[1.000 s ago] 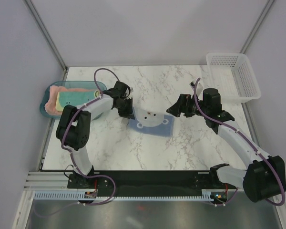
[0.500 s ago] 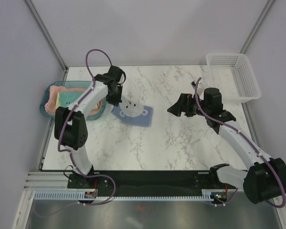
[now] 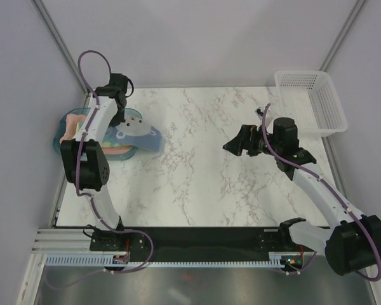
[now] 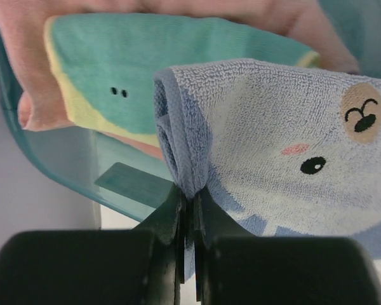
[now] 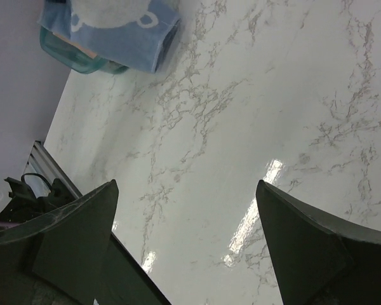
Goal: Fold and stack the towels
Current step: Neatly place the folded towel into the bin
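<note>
My left gripper (image 3: 119, 121) is shut on the folded edge of the light blue towel (image 3: 136, 135) and holds it over the right rim of the teal tray (image 3: 58, 141). In the left wrist view the blue towel (image 4: 286, 146) with its printed face hangs from my left gripper (image 4: 189, 197). Under it lie the yellow and teal towel (image 4: 146, 76) and the salmon-pink towel (image 4: 32, 57), folded in the tray (image 4: 70, 168). My right gripper (image 3: 232, 145) is open and empty above the table's middle right. The blue towel also shows in the right wrist view (image 5: 114, 28).
A white mesh basket (image 3: 311, 101) stands at the back right corner. The marble table (image 3: 197, 184) spreads between the arms. The tray sits at the table's left edge by the wall.
My left gripper has carried the light blue towel from the table's middle leftwards and back, to over the tray. The right arm has barely moved.
</note>
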Robot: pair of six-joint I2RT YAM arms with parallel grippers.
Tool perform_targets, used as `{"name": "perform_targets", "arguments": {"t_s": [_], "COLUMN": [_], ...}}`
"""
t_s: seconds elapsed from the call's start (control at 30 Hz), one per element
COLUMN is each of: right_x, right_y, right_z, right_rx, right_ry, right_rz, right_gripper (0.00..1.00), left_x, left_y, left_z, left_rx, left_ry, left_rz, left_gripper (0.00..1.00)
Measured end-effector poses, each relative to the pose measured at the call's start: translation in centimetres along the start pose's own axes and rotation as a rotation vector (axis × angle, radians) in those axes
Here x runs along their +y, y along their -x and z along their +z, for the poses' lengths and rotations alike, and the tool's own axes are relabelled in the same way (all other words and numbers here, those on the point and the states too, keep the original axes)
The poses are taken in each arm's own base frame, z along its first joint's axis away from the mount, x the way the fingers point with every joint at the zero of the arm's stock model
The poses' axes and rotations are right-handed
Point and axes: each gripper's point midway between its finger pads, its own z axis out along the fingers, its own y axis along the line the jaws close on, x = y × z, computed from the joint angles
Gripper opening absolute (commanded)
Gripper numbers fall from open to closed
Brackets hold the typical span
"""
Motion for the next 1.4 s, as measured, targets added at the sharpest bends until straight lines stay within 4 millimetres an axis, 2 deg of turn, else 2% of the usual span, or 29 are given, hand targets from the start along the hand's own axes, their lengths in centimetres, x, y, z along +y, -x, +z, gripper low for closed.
{"name": "perform_targets", "arguments": {"t_s": [0.2,0.4,0.53,0.73,0.83,0.87,0.97,1.07,1.13,1.17,1.23,1.27,1.33,1.4], "right_x": [0.8,0.9,1.4,2.3,2.5,2.5,2.5,2.4,2.3,2.3,2.1,2.1,1.8,1.5], "right_y": [0.7,-0.2,-0.4,-0.3,-0.3,-0.3,-0.3,-0.2,-0.2,-0.2,-0.1,-0.1,-0.1,-0.2], "right_z": [-0.4,-0.3,-0.5,-0.7,-0.8,-0.9,-0.9,-0.9,-0.9,-0.9,-0.8,-0.8,-0.8,-0.7], "right_rx": [-0.043,-0.036,-0.032,-0.035,-0.038,-0.040,-0.042,-0.043,-0.044,-0.045,-0.049,-0.051,-0.052,-0.051], "right_ry": [0.032,0.061,0.086,0.116,0.120,0.120,0.116,0.112,0.107,0.104,0.096,0.091,0.077,0.059], "right_rz": [-0.020,-0.012,-0.007,-0.020,-0.025,-0.026,-0.027,-0.026,-0.025,-0.025,-0.024,-0.023,-0.017,-0.008], "right_gripper": [0.98,0.98,0.98,0.98,0.98,0.98,0.98,0.98,0.98,0.98,0.98,0.98,0.98,0.98], "left_x": [4.6,8.9,11.3,13.2,13.7,13.9,14.0,14.6,14.9,15.0,14.6,14.2,13.2,11.2], "left_y": [-0.9,-3.4,-2.6,-1.0,-1.7,-2.0,-2.9,-2.9,-2.3,-2.0,-1.4,-1.1,-0.2,1.0], "left_z": [2.2,4.4,4.6,4.9,6.3,6.9,8.1,8.0,7.5,7.3,6.6,6.1,5.0,3.3], "left_rx": [0.036,0.098,0.069,0.014,0.044,0.059,0.095,0.102,0.085,0.074,0.048,0.031,-0.010,-0.066], "left_ry": [0.125,0.239,0.280,0.315,0.323,0.323,0.325,0.359,0.378,0.380,0.371,0.356,0.325,0.266], "left_rz": [-0.051,-0.076,-0.110,-0.155,-0.164,-0.165,-0.161,-0.165,-0.178,-0.190,-0.216,-0.228,-0.244,-0.255], "left_gripper": [0.02,0.02,0.02,0.04,0.20,0.35,0.58,0.68,0.72,0.80,0.84,0.99,1.00,1.00]}}
